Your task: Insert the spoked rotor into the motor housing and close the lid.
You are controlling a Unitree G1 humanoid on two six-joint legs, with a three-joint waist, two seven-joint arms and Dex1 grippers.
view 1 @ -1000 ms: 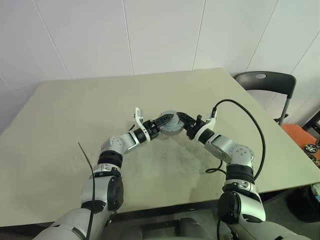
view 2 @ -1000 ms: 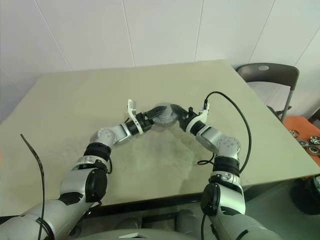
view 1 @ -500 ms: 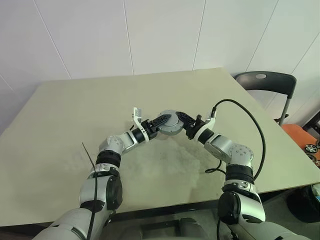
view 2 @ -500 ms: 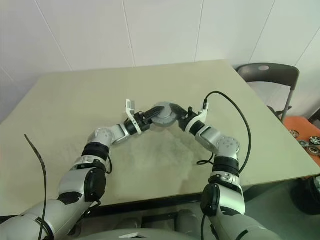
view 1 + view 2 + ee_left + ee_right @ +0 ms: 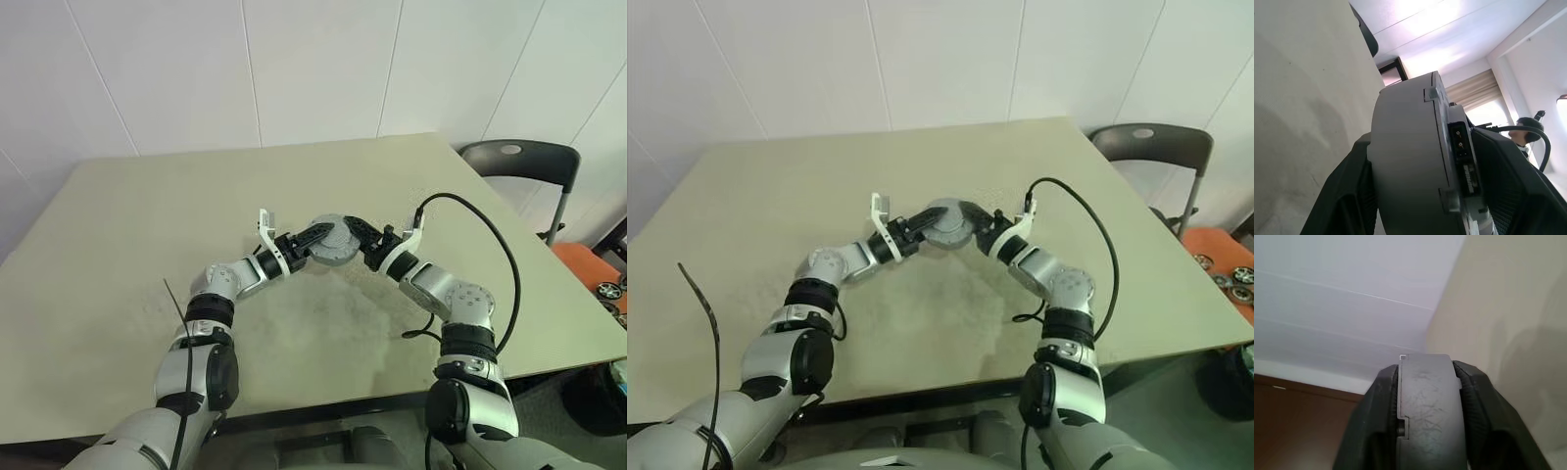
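The motor housing (image 5: pixel 333 242), a short round grey drum, is held roughly flat just above the middle of the table (image 5: pixel 147 215). My left gripper (image 5: pixel 315 236) reaches it from the left and is shut on it; in the left wrist view its black fingers (image 5: pixel 1352 196) press both flat faces of the housing (image 5: pixel 1405 161). My right gripper (image 5: pixel 359 235) comes from the right and is shut on the rim of the housing (image 5: pixel 1427 396), with a seam line showing on the rim. The spoked rotor is hidden, and I cannot make out the lid as a separate part.
A dark chair (image 5: pixel 519 162) stands past the table's far right corner. A black cable (image 5: pixel 495 250) loops from my right wrist over the table's right side. An orange object (image 5: pixel 588 264) lies on the floor to the right.
My left gripper's fingers have closed in onto the housing. Both arms and the housing have stayed about where they were.
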